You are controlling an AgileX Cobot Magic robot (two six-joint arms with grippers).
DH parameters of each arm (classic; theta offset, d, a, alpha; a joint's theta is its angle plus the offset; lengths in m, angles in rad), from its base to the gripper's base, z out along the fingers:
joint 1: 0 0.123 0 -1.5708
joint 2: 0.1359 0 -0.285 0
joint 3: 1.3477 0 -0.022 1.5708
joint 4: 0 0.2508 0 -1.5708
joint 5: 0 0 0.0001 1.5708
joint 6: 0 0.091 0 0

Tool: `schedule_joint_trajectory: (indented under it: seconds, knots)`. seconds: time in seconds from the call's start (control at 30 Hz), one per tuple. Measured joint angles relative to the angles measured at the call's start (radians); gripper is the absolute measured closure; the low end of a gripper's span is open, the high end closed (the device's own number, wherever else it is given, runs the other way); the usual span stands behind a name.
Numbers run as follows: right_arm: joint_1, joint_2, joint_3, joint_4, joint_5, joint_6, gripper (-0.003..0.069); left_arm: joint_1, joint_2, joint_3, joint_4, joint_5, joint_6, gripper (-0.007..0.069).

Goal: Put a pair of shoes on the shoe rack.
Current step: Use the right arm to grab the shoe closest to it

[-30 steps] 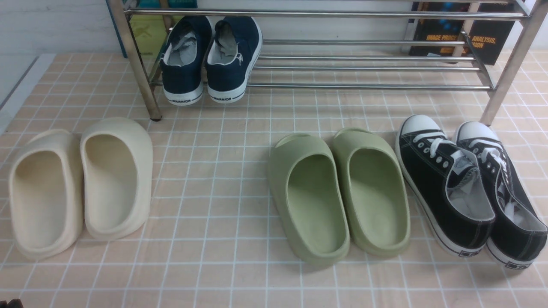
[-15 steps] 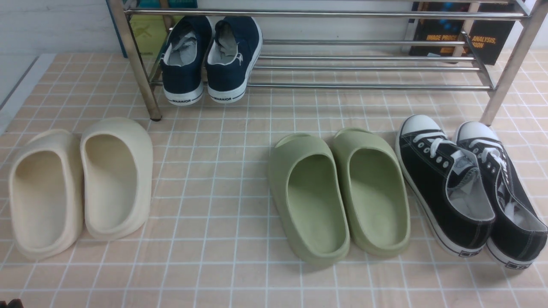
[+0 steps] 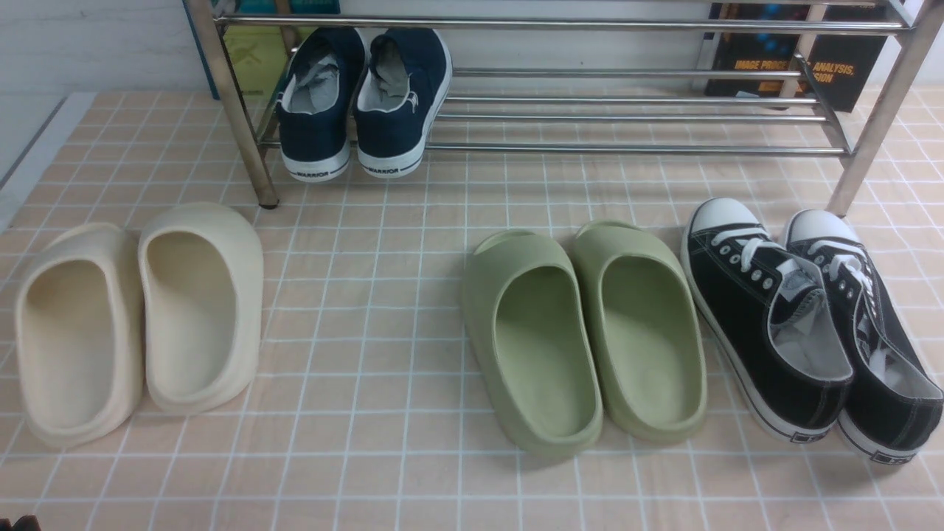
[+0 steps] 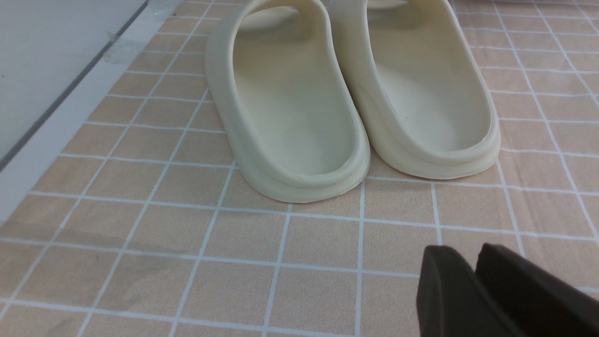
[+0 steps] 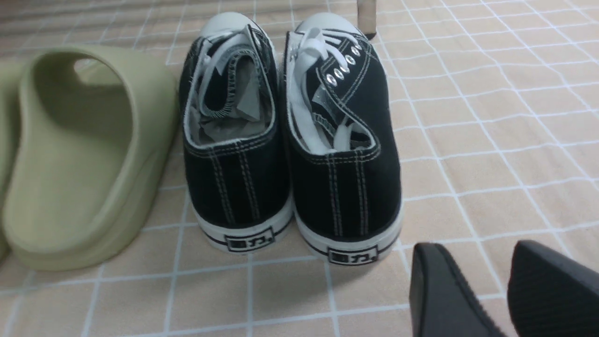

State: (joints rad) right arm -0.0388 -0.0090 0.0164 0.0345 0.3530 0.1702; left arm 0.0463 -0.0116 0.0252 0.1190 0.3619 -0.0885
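Front view: a peach checked cloth (image 3: 369, 332) covered the tabletop (image 3: 44, 147), with a white wall (image 3: 88, 44) behind.

Left to right:
- Cream slippers (image 3: 140, 324) near the cloth's left edge. The left claw (image 4: 468, 255) was low behind their heels, fingers close; could not tell whether apart.
- Navy sneakers (image 3: 365, 96) on the left end of the shoe rack (image 3: 634, 147).
- Open cloth, then green slippers (image 3: 582, 332).
- Black sneakers (image 3: 804, 324) on the cloth, toes near the rack's right leg. The right claw (image 5: 477, 252) was behind their heels, fingers apart, gripping nothing.

No footwear had shifted since a second before.
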Motion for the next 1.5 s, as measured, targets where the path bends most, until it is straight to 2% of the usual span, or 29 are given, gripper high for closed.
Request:
schedule_joint_trajectory:
  seconds: [0.07,0.27,0.37,0.5,0.8,0.93,1.03,1.07,1.13,1.2,1.23,1.3,1.37,1.4,1.5]
  knots:
    - [0.0,0.0,0.003,0.102,-0.016,0.009,0.042,0.0,0.0,0.0,0.0,0.0,0.0,0.0491]
    - [0.0,0.0,0.007,0.516,-0.067,0.134,0.042,0.0,0.0,0.0,0.0,0.0,0.0,0.0482]
    - [0.0,0.0,0.007,0.619,-0.177,0.151,0.042,0.0,0.0,0.0,0.0,0.0,0.0,0.0478]
    - [0.0,0.0,0.007,0.665,-0.267,0.151,0.042,0.0,0.0,0.0,0.0,0.0,0.0,0.0475]
    - [0.0,0.0,0.007,0.674,-0.298,0.122,0.042,0.0,0.0,0.0,0.004,0.0,0.0,0.0465]
    - [0.0,0.0,-0.009,0.656,-0.187,0.077,0.042,0.0,0.0,0.0,0.004,0.001,0.0,0.0461]
    - [0.0,0.008,-0.088,0.605,-0.124,-0.041,0.0433,0.0,0.0,0.0,0.006,0.001,0.0,0.046]
    - [0.0,0.008,-0.088,0.605,-0.124,-0.041,0.0433,0.0,0.0,0.0,0.006,0.001,0.0,0.046]
    - [0.0,0.088,-0.218,0.554,-0.086,-0.184,0.0508,0.0,0.0,0.0,0.012,0.001,0.0,0.046]
    - [0.0,0.19,-0.322,0.514,-0.035,-0.267,0.0596,0.0,0.0,0.0,0.015,0.001,0.0,0.0459]
    - [0.0,0.214,-0.333,0.51,-0.029,-0.274,0.0615,0.0,0.0,0.0,0.015,0.001,0.0,0.0458]
    - [0.0,0.371,-0.469,0.458,0.09,-0.352,0.0673,0.0,0.0,0.0,0.016,0.001,0.0,0.0456]
    - [0.0,0.443,-0.539,0.435,0.154,-0.386,0.0677,0.0,0.0,0.0,0.019,0.001,0.0,0.0456]
    - [0.0,0.561,-0.631,0.398,0.269,-0.427,0.0677,0.0,0.0,0.0,0.021,0.001,0.0,0.0456]
    - [0.0,0.775,-0.767,0.34,0.48,-0.456,0.0677,0.0,0.0,0.0,0.023,0.001,0.0,0.0456]
